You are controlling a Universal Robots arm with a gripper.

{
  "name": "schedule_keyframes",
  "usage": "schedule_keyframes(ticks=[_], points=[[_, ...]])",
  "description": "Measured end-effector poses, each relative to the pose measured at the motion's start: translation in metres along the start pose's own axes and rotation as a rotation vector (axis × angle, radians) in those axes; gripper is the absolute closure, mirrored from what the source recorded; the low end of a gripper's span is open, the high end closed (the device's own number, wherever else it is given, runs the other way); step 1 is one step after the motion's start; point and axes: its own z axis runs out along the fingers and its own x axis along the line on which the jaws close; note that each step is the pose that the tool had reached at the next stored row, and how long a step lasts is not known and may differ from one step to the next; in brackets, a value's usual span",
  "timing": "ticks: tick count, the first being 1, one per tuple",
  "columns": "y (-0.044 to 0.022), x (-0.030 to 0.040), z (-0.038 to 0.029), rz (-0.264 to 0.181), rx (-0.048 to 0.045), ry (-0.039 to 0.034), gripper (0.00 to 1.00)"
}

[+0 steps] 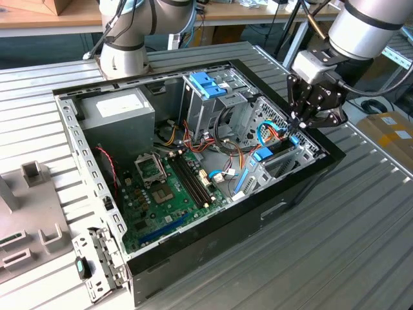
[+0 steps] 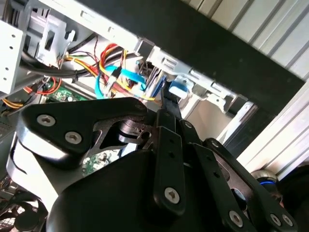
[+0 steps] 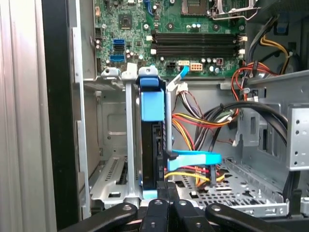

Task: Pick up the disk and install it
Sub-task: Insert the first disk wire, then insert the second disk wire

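The disk [image 1: 270,154] stands on edge in the drive bay at the case corner on the exterior view's right, its bright blue carrier rail [image 3: 152,108] facing up between the bay's metal walls. My gripper [image 1: 295,128] hangs just above the bay's outer end with its black fingers drawn together, shut. In the first wrist view the fingertips [image 3: 169,200] sit at the near end of the disk, beside a flat blue cable [image 3: 193,158]. In the second wrist view the gripper [image 2: 169,96] points at a blue tab [image 2: 177,88] of the carrier. Whether the tips touch the disk is unclear.
The open computer case [image 1: 213,239] lies on a slatted metal table. Inside are a green motherboard [image 1: 164,187], a grey power supply box [image 1: 119,113], a tall metal cage with a blue handle [image 1: 208,84] and loose coloured cables [image 3: 193,125]. A second arm's base [image 1: 126,51] stands behind the case.
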Motion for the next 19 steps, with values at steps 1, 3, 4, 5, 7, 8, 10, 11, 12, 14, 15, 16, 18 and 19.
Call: schedule_keyframes(ticks=[1,3,4,5,7,8,10,11,12,14,15,16,18,19], points=[[-0.0023,0.0,0.0001,0.0,-0.002,0.0,0.9],[-0.0084,0.0,0.0005,0.0,-0.0066,0.0001,0.9],[-0.0088,-0.0001,0.0005,0.0,-0.0068,0.0,0.9],[-0.0088,-0.0001,0.0006,0.0,-0.0068,-0.0001,0.9],[-0.0094,0.0,0.0006,0.0,-0.0068,0.0,0.9],[-0.0095,0.0,0.0006,0.0,-0.0068,0.0,0.9],[-0.0095,0.0,0.0006,0.0,-0.0068,0.0,0.9],[-0.0096,0.0,0.0006,0.0,-0.0068,0.0,0.9],[-0.0096,0.0,0.0006,0.0,-0.0068,0.0,0.9],[-0.0098,0.0,0.0006,0.0,-0.0068,0.0,0.9],[-0.0098,0.0,0.0006,0.0,-0.0068,0.0,0.9],[-0.0099,0.0,0.0006,0.0,-0.0068,0.0,0.9],[-0.0099,0.0,0.0006,0.0,-0.0068,0.0,0.89],[-0.01,0.0,0.0006,0.0,-0.0068,0.0,0.83]])
